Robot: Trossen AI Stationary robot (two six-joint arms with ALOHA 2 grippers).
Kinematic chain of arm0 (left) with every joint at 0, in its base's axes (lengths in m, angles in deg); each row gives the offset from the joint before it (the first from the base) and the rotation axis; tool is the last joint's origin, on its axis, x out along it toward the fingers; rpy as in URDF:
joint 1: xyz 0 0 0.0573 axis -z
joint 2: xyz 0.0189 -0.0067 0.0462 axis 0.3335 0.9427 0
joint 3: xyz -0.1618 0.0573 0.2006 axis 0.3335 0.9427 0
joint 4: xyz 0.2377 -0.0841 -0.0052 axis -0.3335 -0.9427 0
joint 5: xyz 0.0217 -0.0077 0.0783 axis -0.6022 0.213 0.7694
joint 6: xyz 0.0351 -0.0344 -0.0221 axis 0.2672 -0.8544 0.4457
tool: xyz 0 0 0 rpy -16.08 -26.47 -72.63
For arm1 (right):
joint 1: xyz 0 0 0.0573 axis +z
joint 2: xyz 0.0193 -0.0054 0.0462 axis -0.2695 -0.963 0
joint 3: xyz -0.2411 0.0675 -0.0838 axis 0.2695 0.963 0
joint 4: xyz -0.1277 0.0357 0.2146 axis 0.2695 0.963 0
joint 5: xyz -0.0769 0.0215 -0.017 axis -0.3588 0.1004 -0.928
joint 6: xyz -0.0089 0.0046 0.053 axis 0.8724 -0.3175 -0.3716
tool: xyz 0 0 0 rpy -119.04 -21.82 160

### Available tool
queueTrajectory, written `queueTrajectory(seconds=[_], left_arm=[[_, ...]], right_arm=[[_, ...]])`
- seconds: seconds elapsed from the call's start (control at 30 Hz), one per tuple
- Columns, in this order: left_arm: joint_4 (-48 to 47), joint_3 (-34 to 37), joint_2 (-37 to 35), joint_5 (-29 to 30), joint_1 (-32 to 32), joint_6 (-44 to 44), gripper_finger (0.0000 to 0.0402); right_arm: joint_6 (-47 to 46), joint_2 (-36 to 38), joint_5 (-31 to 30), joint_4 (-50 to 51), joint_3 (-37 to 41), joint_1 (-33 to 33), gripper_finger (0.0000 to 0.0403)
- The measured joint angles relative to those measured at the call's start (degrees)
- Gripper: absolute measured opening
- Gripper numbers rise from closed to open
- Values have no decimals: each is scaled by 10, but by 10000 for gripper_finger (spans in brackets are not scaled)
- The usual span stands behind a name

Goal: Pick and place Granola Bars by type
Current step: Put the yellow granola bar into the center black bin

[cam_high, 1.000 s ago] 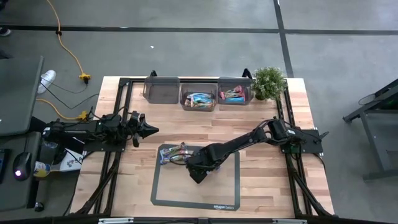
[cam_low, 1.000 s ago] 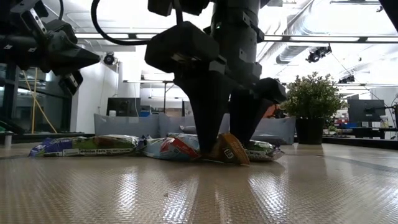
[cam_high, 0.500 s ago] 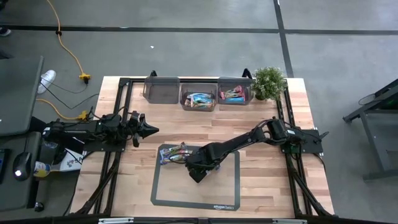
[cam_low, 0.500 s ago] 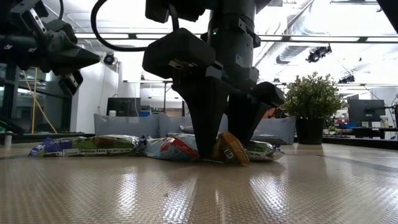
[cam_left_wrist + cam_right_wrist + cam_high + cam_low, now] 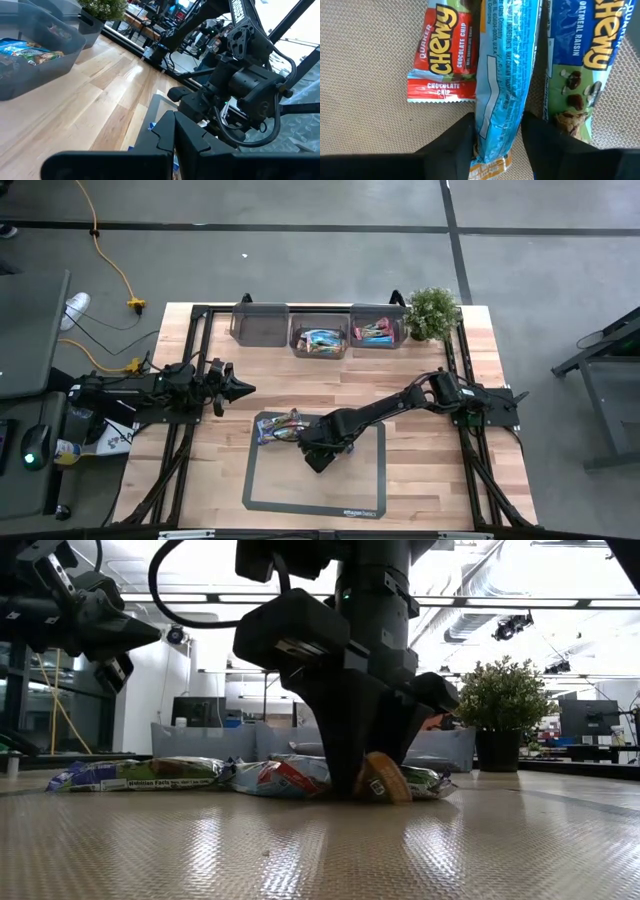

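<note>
Right gripper stands half-closed astride the light-blue bar, one finger down each long edge, pinching it narrow-wise to lift it clear of its neighbours.

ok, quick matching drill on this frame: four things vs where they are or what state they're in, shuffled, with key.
1. left gripper
2. right gripper
3. red Chewy chocolate chip bar
4. small green potted plant

a. flat on the grey mat
b. far corner of the table
c. closing around the light-blue-wrapped bar
d. shut, above bare wood, off the mat

Pairs: 1-d, 2-c, 3-a, 4-b
</note>
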Motion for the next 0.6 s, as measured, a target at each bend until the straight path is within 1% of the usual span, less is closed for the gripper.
queueTrajectory(seconds=[0.27,0.5,0.6], left_arm=[[0,0,0,0,0,0,1],[0,0,0,0,0,0,1],[0,0,0,0,0,0,1]], right_arm=[[-3,4,15,1,1,-1,126],[-4,19,1,2,2,-1,95],[-4,20,9,4,2,-5,83]])
